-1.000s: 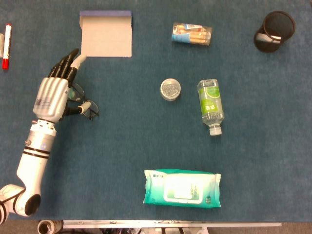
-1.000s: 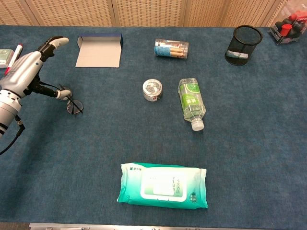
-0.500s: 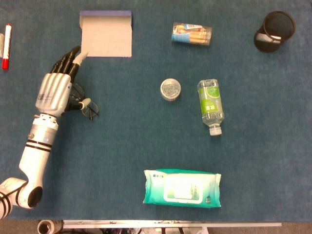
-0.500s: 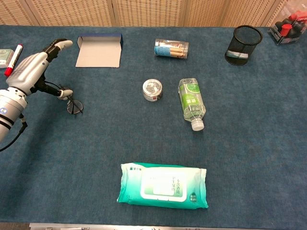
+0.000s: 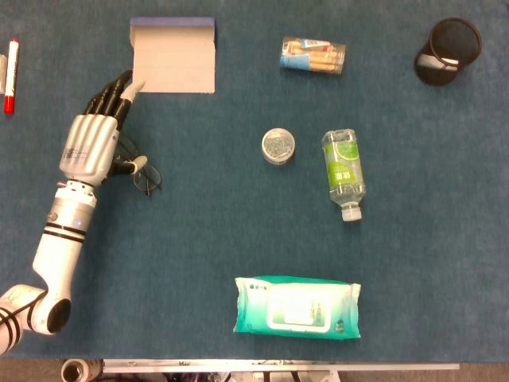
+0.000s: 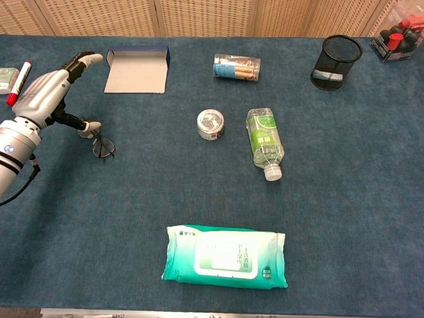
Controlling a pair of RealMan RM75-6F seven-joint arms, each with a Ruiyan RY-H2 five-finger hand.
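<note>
Head view: left hand (image 5: 89, 146) hovers over the glasses (image 5: 148, 178), fingers stretched out, thumb touching the frame, gripping nothing.
Glasses: on the blue table (image 5: 238, 223), at 5 o'clock from the hand.
Handling: light, thin, probably fragile; pinch the frame, not the lenses.

Matt, felt-like blue cloth over the table (image 5: 445, 263). Brushed silvery metal shell and black plastic fingers on the left hand (image 5: 92, 143). Thin wire frame and clear lenses on the glasses (image 5: 147, 178). Dull grey card in the box lid (image 5: 173, 57). Clear glossy plastic for the bottle (image 5: 343, 169); shiny film around the wipes pack (image 5: 297, 307); black wire mesh in the cup (image 5: 448, 50).
</note>
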